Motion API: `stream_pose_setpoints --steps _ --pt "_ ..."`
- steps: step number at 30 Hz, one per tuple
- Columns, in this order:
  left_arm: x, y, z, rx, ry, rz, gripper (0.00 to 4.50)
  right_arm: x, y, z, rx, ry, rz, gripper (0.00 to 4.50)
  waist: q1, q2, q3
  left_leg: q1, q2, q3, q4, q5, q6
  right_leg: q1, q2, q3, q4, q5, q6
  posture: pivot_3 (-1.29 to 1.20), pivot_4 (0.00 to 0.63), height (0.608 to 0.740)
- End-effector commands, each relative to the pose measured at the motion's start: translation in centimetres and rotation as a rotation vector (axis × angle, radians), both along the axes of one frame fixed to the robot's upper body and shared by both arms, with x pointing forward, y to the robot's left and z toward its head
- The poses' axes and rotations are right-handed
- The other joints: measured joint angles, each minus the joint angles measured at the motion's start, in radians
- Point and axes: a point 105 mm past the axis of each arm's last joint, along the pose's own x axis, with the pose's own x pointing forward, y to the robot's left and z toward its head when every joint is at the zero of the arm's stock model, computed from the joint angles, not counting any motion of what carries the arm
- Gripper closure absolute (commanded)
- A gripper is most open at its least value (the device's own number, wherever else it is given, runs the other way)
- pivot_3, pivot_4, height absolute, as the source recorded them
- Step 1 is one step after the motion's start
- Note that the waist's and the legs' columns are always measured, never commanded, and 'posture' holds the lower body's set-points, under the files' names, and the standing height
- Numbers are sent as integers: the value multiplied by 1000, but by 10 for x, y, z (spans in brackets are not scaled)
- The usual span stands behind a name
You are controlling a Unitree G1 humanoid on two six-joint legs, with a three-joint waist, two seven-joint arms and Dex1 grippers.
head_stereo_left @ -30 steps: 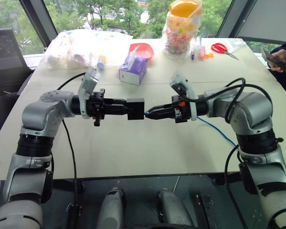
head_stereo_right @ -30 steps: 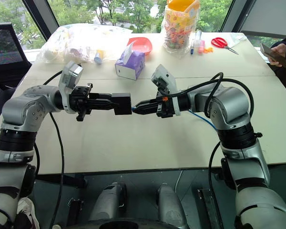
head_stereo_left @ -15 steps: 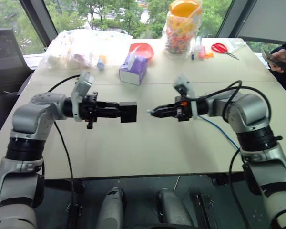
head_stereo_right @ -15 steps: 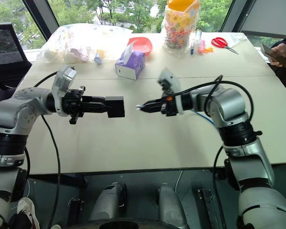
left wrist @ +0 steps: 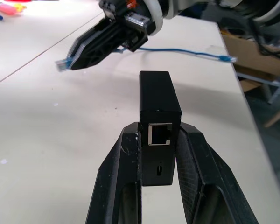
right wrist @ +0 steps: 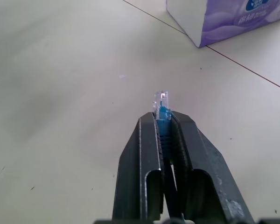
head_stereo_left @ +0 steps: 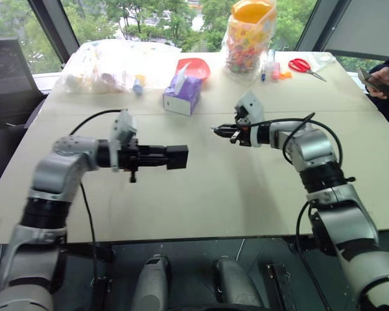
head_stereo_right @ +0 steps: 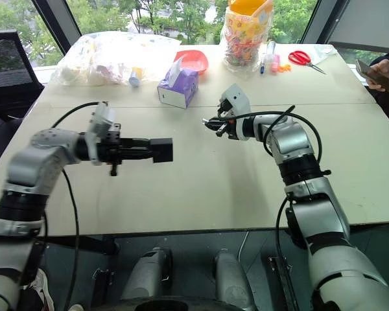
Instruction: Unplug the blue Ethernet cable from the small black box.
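Above the pale tabletop [head_stereo_left: 201, 194], the left gripper [head_stereo_left: 170, 157] clamps the small matte black box [head_stereo_left: 177, 157], its port empty. Well apart, nearer the purple tissue box [head_stereo_left: 181, 92], the right gripper [head_stereo_left: 219, 130] pinches the thin blue Ethernet cable [left wrist: 177, 50] behind its clear plug [right wrist: 160, 101].

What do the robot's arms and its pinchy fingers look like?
Both arms are shiny silver-grey with black rings at the joints, and loose black cables loop along them. Each wrist carries a small pale grey camera block. The left gripper and right gripper each have two long, flat black fingers that taper toward the tips, with orange marks near the right gripper's base.
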Motion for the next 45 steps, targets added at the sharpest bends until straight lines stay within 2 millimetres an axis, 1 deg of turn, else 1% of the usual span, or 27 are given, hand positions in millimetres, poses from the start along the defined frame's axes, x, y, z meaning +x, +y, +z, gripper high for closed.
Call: stream_pose_setpoints --steps 1,2,3,4,6,8,9,12,14,16,20,23,26,29,31,34,39,41,45 --pt "7 -12 0 -8 -80 25 4047 10 -5 17 11 -65 -61 3656 -2 0 0 -1 0 0 0 0 0 -1 0 0 0 0 1 0 150 735" --pt "9 -16 -1 -16 -89 31 4047 10 -5 15 11 -59 -70 3344 -3 0 0 -2 0 0 0 0 0 -2 0 0 0 2 3 0 150 735" --pt "12 -20 -2 -18 -108 52 4047 11 -5 14 10 -57 -77 2785 -3 0 0 -2 0 0 0 0 0 -2 0 0 0 2 3 0 150 735" --pt "16 -23 -3 -18 -129 72 4047 11 -6 14 9 -56 -91 2390 -3 0 0 -2 0 0 -1 0 0 -2 1 0 1 2 3 0 150 735" --pt "21 -29 -7 -19 -149 94 4047 13 -13 14 3 -62 -132 1280 -3 1 0 -2 0 -1 -1 0 0 -3 1 0 1 2 4 0 150 735" --pt "23 -31 -6 -36 -151 98 4047 13 -19 17 3 -73 -164 300 -4 1 0 -2 0 0 0 0 0 -2 1 0 1 2 4 0 150 735" --pt "24 -33 -5 -48 -148 104 4047 13 -22 20 9 -85 -178 44 -4 1 0 -2 0 0 0 0 0 -3 1 0 1 2 4 0 150 735" --pt "30 -37 0 -92 -143 129 4047 13 -34 35 93 -98 -255 44 -4 1 0 -2 0 -1 -1 0 0 -3 1 0 1 2 4 0 150 735" --pt "34 -39 -3 -95 -146 147 4047 8 -41 39 121 -102 -280 44 -2 1 0 -2 0 -1 -1 0 0 -2 1 0 1 2 4 0 150 735" --pt "36 -41 -6 -105 -137 160 4047 1 -46 39 140 -97 -304 44 -2 1 0 -2 0 -1 0 0 0 -2 1 0 1 2 4 0 150 735" --pt "38 -40 -22 -110 -118 191 4047 -18 -54 31 178 -68 -355 44 -1 1 0 -2 0 -1 0 0 1 -2 1 0 1 2 4 0 150 735" --pt "40 -33 -35 -106 -105 222 4047 -32 -55 15 160 -40 -368 44 -5 1 0 -2 0 -1 0 0 1 -2 1 0 0 2 4 0 150 735" --pt "40 -27 -44 -110 -90 245 4047 -45 -53 3 162 -13 -375 44 -7 1 0 -2 0 -1 -1 0 1 -2 1 0 1 2 4 0 150 735" --pt "41 -22 -49 -109 -74 268 4047 -54 -49 -2 175 2 -377 44 -7 1 0 -2 0 -2 -1 0 1 -2 1 0 1 2 4 0 150 735" --pt "41 -19 -50 -117 -59 280 2997 -59 -48 -4 180 7 -380 0 -5 1 0 -2 0 -1 0 0 1 -2 1 0 1 2 4 0 150 735" --pt "42 -13 -52 -115 -54 299 1804 -67 -51 -9 185 24 -388 0 -4 1 0 -2 0 -2 0 0 1 -1 1 0 1 2 4 0 150 735" --pt "41 -2 -50 -101 -55 314 13 -76 -56 -15 160 39 -383 0 -3 1 0 -2 0 -2 0 0 1 -1 1 0 0 2 4 0 150 735" --pt "40 4 -48 -97 -59 316 13 -80 -57 -15 155 43 -370 0 -3 1 0 -2 0 -2 0 0 1 -1 1 0 0 2 4 0 150 735" --pt "36 22 -40 -87 -61 326 13 -94 -54 -11 151 49 -287 0 -5 1 0 -2 0 -2 0 0 1 -1 1 0 0 2 3 0 150 735"
